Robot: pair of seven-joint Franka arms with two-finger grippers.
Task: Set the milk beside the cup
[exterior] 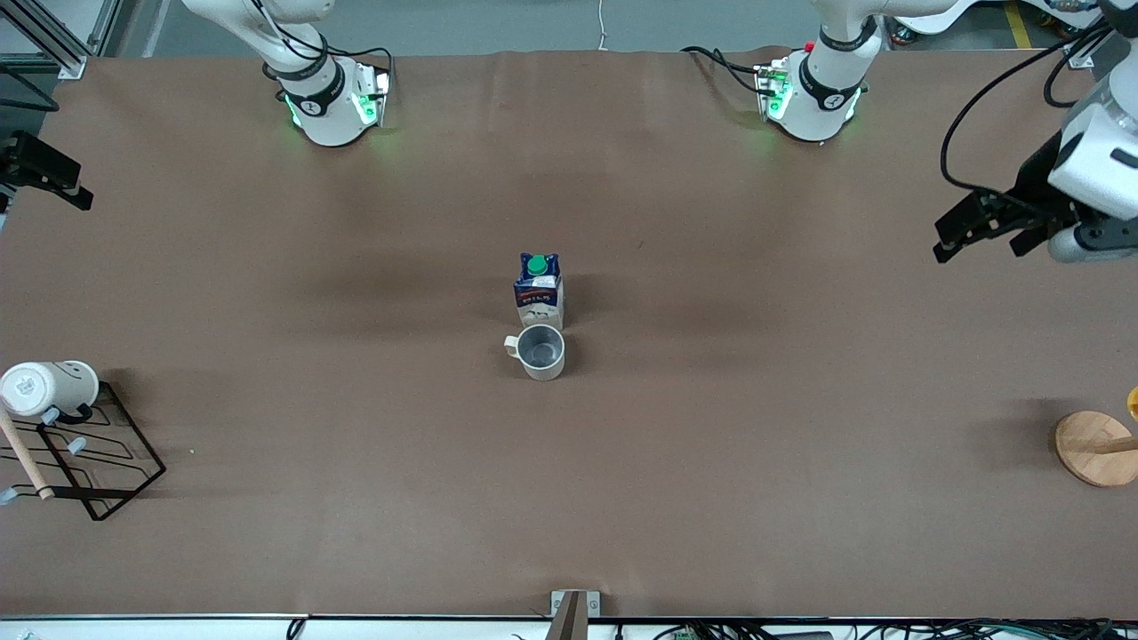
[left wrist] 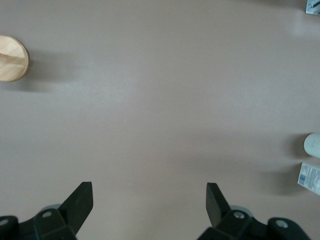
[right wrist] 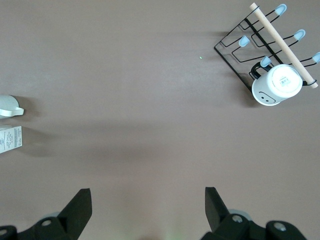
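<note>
The milk (exterior: 539, 292), a dark blue and white carton with a green cap, stands upright at the middle of the table. The beige-grey cup (exterior: 541, 351) stands right beside it, nearer to the front camera, its small handle toward the right arm's end. My left gripper (exterior: 978, 247) is open and empty, up over the left arm's end of the table. My right gripper (exterior: 53, 182) is open and empty over the right arm's end. The left wrist view shows the open left gripper (left wrist: 149, 192), the cup (left wrist: 313, 145) and the milk (left wrist: 310, 178). The right wrist view shows the open right gripper (right wrist: 148, 197), the cup (right wrist: 9, 106) and the milk (right wrist: 10, 138).
A black wire rack (exterior: 98, 462) with a wooden bar holds a larger cream-white mug (exterior: 49, 387) at the right arm's end; both also show in the right wrist view, rack (right wrist: 240, 50) and mug (right wrist: 277, 84). A round wooden stand (exterior: 1098, 447) sits at the left arm's end.
</note>
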